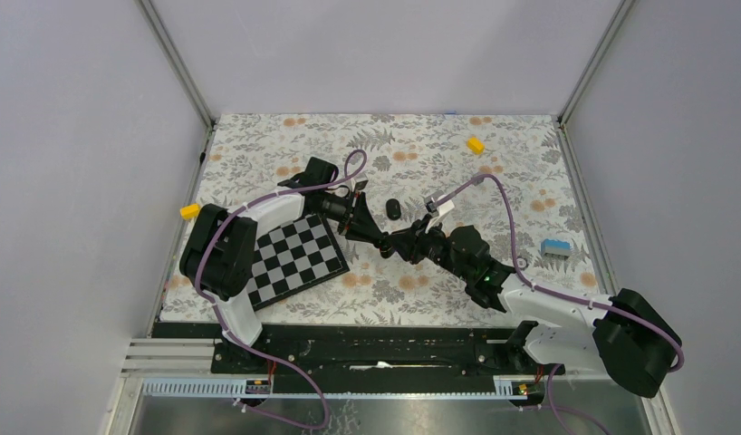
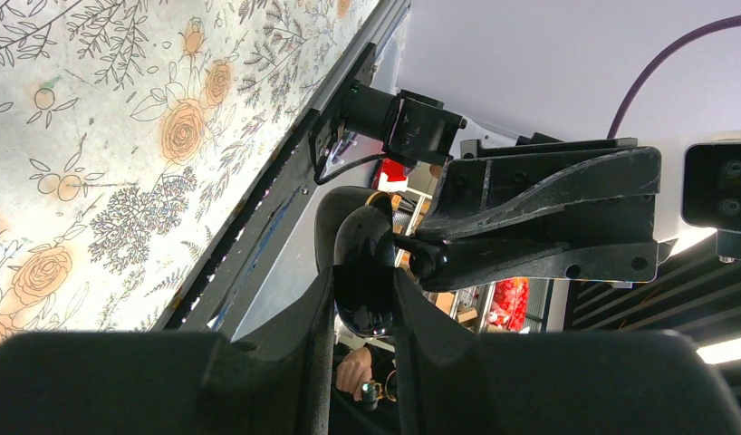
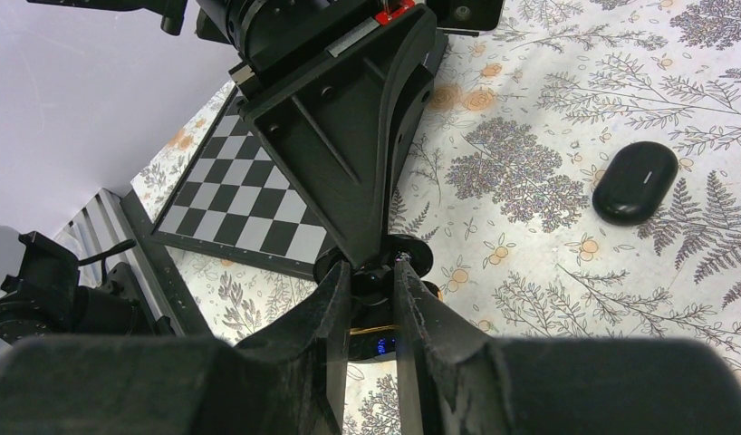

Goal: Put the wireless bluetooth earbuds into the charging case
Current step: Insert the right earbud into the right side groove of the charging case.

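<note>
**Charging case (image 2: 360,245) held between both my pincers, above the table**

My left pincer (image 2: 362,288) is closed down to a narrow gap on the charging case. The glossy black shell is squeezed between its two fingers and sticks out past their tips. My right pincer (image 3: 371,276) comes at it from the opposite side, tip to tip with the left one. Its fingers are drawn almost together on a small, round black earbud (image 2: 428,261), and the earbud is pressed against the side of the case. From my right wrist I see only a dark lump between the fingertips. A gold glint and two small blue lights show just below it. I cannot tell how far the earbud has gone in.

Beyond the meeting fingertips of my pincers, a matte black oval pod (image 3: 634,181) lies flat on the flowered cloth (image 3: 530,272). To the left, beyond my left pincer's body, a chequered board (image 3: 235,204) lies flat on the same cloth.
</note>
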Motion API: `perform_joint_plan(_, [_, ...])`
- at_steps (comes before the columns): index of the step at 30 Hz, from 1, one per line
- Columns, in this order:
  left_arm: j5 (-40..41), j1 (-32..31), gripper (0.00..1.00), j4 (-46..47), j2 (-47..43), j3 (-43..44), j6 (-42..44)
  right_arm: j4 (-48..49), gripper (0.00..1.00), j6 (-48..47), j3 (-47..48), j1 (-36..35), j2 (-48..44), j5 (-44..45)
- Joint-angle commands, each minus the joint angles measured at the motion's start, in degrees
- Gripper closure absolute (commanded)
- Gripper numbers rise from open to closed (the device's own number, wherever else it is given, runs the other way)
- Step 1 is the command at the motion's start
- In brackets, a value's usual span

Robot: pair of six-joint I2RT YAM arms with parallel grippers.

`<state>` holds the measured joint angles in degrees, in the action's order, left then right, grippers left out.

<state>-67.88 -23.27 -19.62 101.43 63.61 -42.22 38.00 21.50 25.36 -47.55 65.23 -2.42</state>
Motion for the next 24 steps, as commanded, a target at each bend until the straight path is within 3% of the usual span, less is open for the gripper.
perform_joint_plan(1, [-0.1, 0.3, 1.00, 1.6, -0.2, 2.2, 0.7, 0.9, 0.79, 0.4, -0.1, -0.6, -0.7, 1.2])
perform_joint_plan(24, [0.1, 0.7, 1.00, 1.6, -1.0, 2.7, 0.6, -1.0, 0.79, 1.0, -1.0, -1.3, -0.5, 1.0])
